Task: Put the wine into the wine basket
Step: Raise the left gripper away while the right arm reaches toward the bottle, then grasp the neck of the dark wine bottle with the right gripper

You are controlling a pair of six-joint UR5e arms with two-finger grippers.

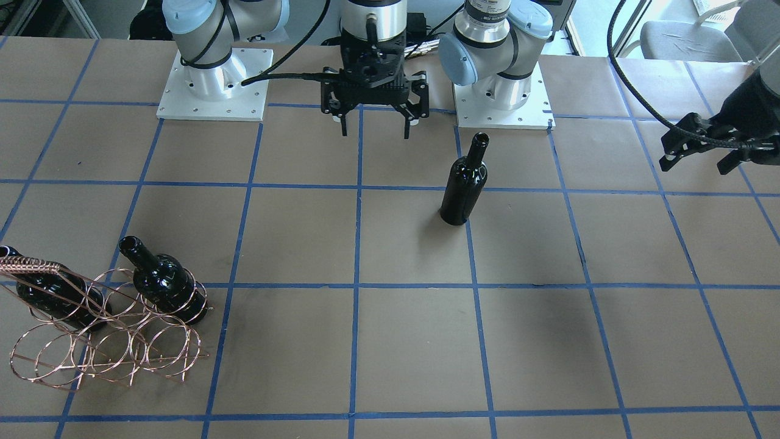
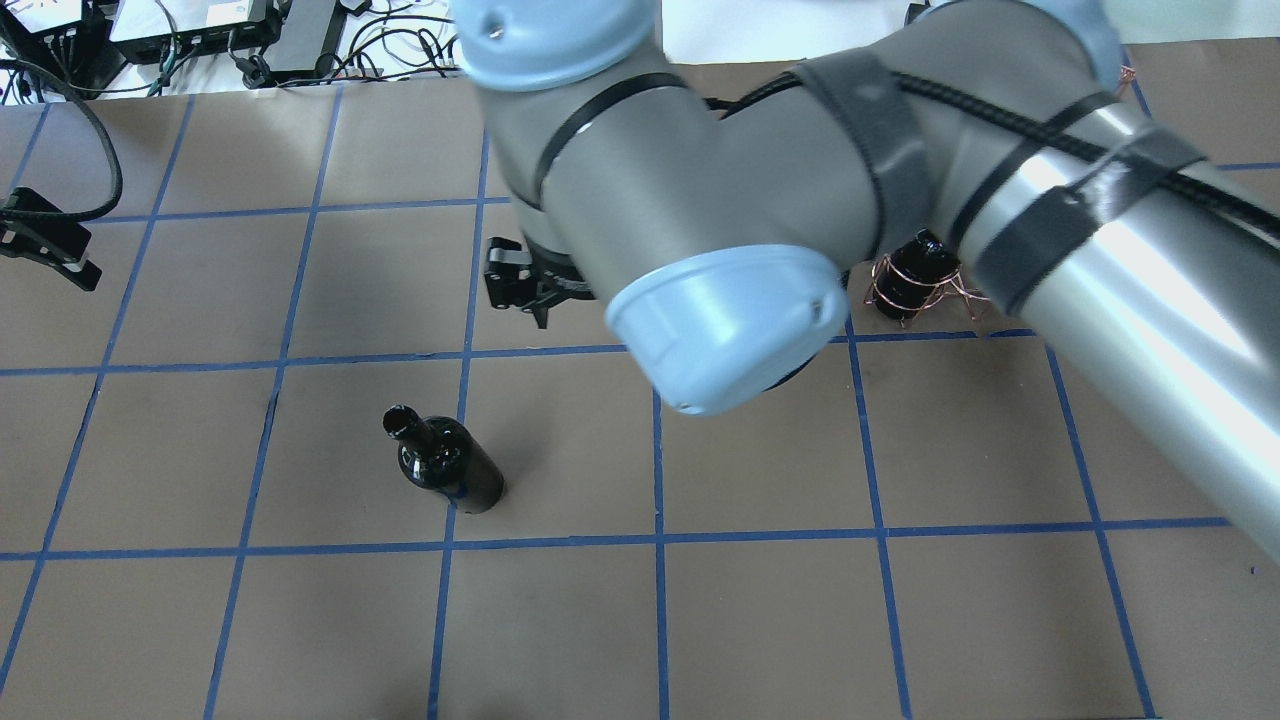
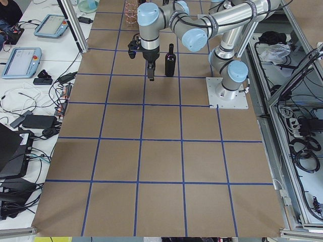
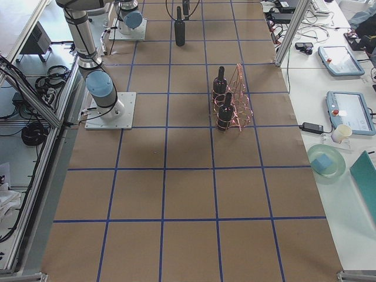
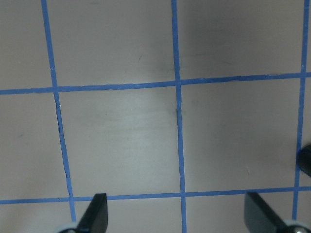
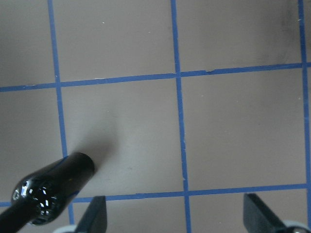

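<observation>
One wine bottle [image 1: 465,183] stands upright and alone on the table; it also shows in the overhead view [image 2: 447,466] and at the lower left of the right wrist view [image 6: 48,191]. The copper wire wine basket [image 1: 91,350] stands apart from it and holds two more bottles [image 1: 164,281] [image 1: 52,294], necks up and tilted. My right gripper [image 1: 373,131] hangs open and empty above the table, short of the standing bottle. My left gripper [image 1: 698,146] is open and empty, far out to the side. The right arm hides most of the basket [image 2: 915,290] in the overhead view.
Both arms' white base plates [image 1: 213,85] [image 1: 503,91] sit at the robot's table edge. Brown paper with a blue tape grid covers the table. Benches with tablets [image 4: 346,111] and cables run along the far side.
</observation>
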